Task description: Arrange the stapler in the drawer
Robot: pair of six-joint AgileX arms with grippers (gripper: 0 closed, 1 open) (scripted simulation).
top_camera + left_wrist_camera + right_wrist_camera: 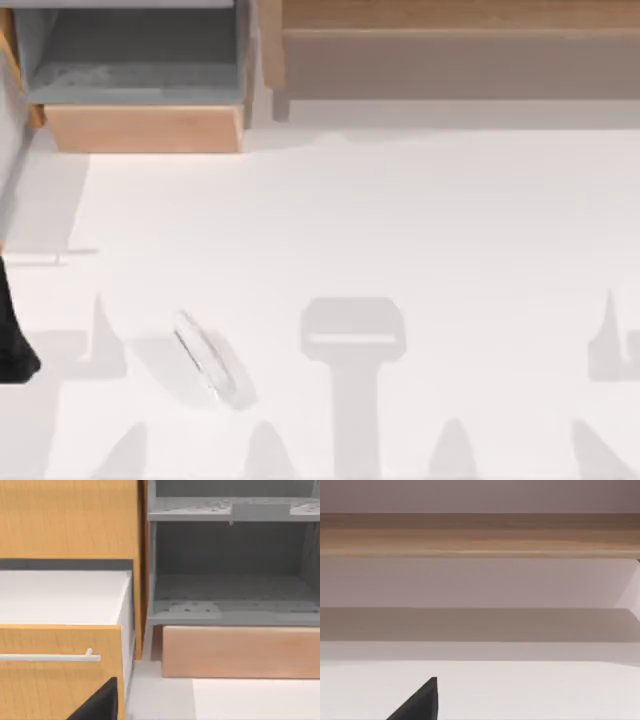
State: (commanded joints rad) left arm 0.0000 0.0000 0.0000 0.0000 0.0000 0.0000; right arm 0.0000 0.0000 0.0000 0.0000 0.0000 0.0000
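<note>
— Where's your stapler (206, 362)?
— Flat on the table (420, 220), near left, well short of the open drawer (140, 128) at far left.
— And your left arm (14, 340)?
— At the left edge, left of the stapler; claw state, cannot tell.

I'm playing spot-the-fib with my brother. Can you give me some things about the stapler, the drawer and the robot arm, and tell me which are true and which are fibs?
1. The stapler lies on the white table. True.
2. The stapler is inside the drawer. False: it lies on the table, well apart from the drawer.
3. The drawer is open, its white inside showing. True.
4. The drawer sits at the table's right side. False: it is at the back left.
5. A gripper is holding the stapler. False: nothing touches it; the left arm is at the left edge.
</note>
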